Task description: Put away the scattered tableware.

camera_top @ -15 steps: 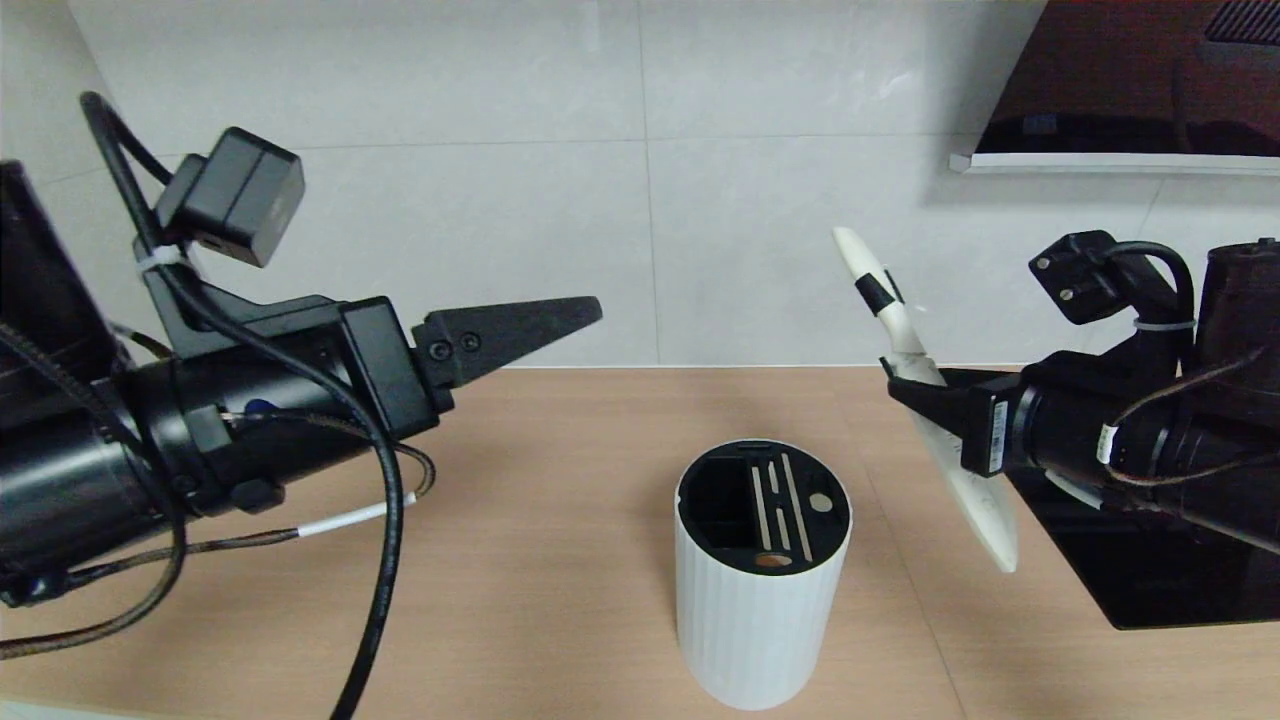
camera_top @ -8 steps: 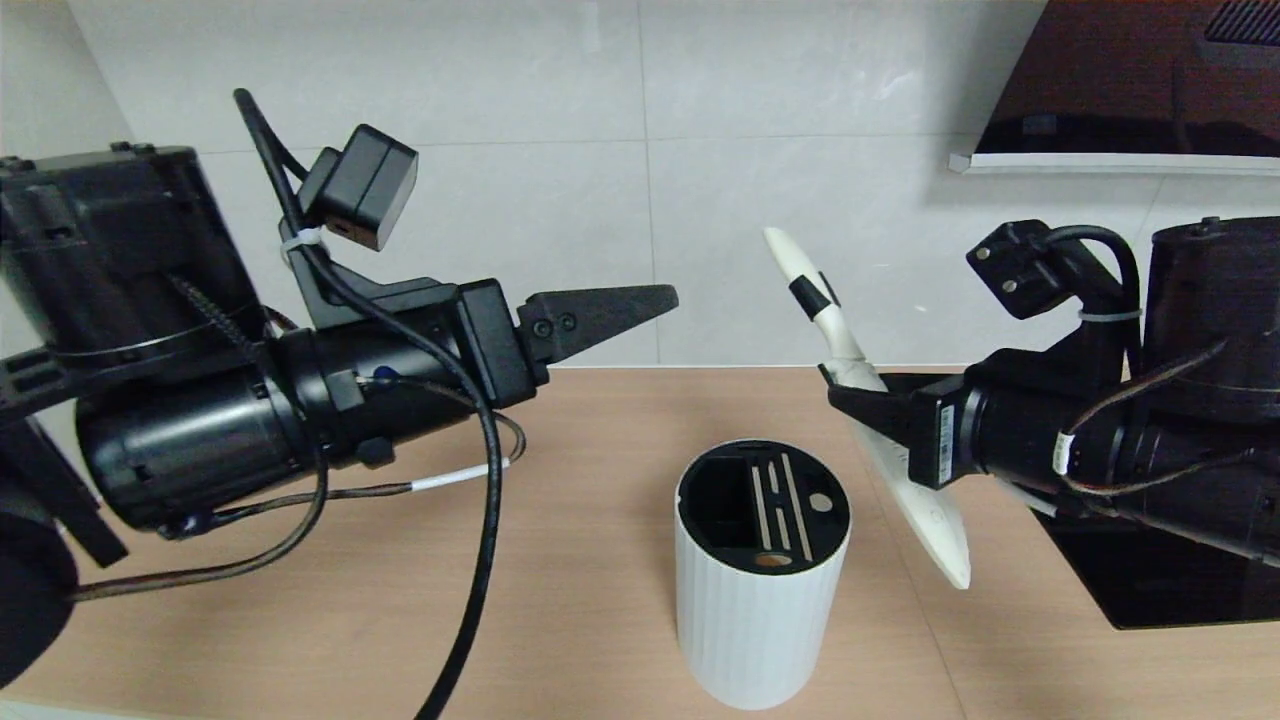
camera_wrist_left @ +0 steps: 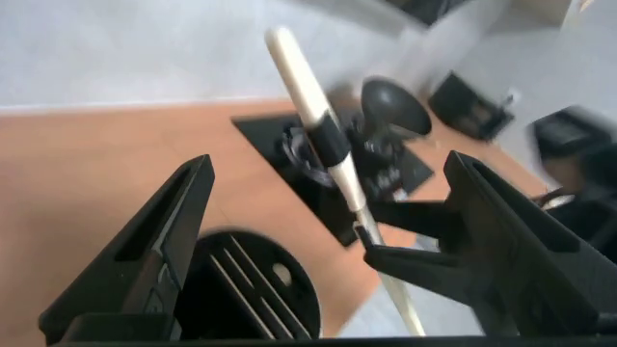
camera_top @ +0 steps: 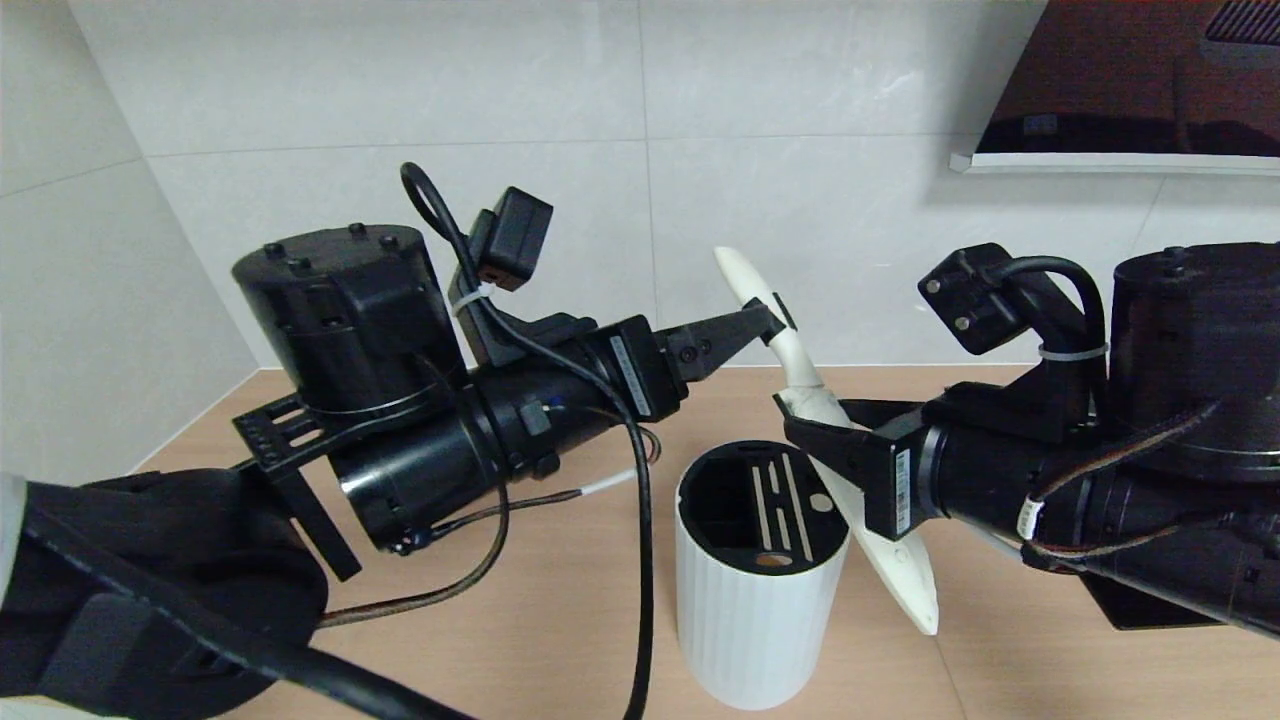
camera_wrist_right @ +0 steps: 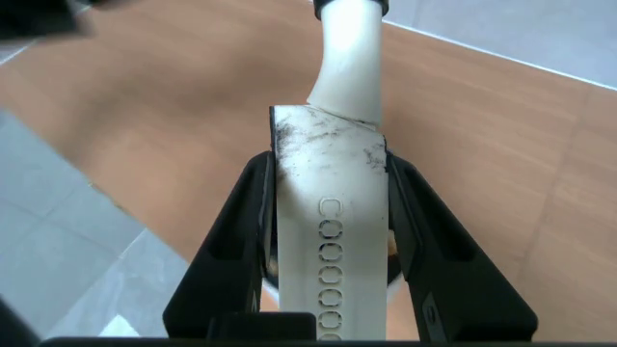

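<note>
- The right gripper's (camera_wrist_right: 328, 188) fingers (camera_wrist_right: 249, 207) are pressed against both edges of a white knife (camera_wrist_right: 333, 226), clamping it where the blade meets the handle.
- The left gripper's (camera_wrist_left: 328, 169) fingers (camera_wrist_left: 169, 226) are spread wide and hold nothing. The knife's handle (camera_wrist_left: 307, 92) passes through the gap between them without touching either one.
- In the head view, the left gripper's tip (camera_top: 752, 326) is level with the black band (camera_top: 778, 318) on the handle, above the holder's (camera_top: 755, 620) far rim.
- The knife is tilted. Its handle rises above the holder's far rim, and its blade (camera_top: 895, 565) hangs down just beside the holder's right side. Whether the blade brushes the rim cannot be told.
- The holder is a white ribbed cylinder standing upright on the wooden counter (camera_top: 560, 620). Its black slotted top (camera_top: 762, 495) lies below both grippers.
- A black cooktop (camera_top: 1125, 610) lies on the counter to the holder's right.
</note>
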### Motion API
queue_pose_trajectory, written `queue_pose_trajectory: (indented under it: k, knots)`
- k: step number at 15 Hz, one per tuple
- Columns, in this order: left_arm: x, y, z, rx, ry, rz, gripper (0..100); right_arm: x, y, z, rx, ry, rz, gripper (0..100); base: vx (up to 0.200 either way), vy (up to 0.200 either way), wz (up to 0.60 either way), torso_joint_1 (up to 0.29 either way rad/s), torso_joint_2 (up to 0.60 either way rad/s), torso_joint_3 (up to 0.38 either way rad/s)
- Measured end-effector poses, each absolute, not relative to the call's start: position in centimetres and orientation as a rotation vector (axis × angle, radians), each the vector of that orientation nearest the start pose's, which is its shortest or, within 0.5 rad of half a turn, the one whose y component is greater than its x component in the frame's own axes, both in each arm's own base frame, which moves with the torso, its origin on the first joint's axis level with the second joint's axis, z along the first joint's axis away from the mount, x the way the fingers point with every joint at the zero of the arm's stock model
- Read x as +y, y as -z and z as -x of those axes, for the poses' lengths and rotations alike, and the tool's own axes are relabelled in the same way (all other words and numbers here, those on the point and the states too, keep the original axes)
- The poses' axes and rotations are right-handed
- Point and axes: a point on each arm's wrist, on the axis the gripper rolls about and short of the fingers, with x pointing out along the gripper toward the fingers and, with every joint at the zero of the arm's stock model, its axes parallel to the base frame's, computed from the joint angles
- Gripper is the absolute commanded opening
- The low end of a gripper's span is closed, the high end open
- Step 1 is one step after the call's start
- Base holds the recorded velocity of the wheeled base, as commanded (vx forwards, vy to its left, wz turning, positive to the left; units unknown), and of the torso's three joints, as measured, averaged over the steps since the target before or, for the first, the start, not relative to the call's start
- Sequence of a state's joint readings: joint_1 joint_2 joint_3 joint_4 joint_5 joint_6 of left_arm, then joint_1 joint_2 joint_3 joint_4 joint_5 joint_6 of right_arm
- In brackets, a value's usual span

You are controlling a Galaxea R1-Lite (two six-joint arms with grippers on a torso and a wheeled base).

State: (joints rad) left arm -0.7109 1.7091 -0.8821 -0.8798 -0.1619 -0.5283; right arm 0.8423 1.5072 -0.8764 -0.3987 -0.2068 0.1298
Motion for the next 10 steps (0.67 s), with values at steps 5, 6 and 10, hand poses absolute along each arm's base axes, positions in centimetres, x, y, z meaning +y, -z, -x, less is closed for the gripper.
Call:
queue_pose_trajectory:
  k: [5,6,10]
  knots:
    - [-22.1,-21.7,-24.2,0.136,0.885,0.527,100,20.4,-23.2,-16.9,0.254,-0.668,-0.011,0,0.0,0.0,0.0,0.0,0.0,0.0]
    - [-22.2,-21.5,-24.2,0.142,0.882,0.525,100,20.6,-23.1,-16.7,0.258,-0.676,-0.007,0,0.0,0.0,0.0,0.0,0.0,0.0]
    - [-22.4,-21.2,-24.3,0.151,0.883,0.523,100,20.7,-22.9,-16.4,0.265,-0.689,-0.002,0,0.0,0.0,0.0,0.0,0.0,0.0]
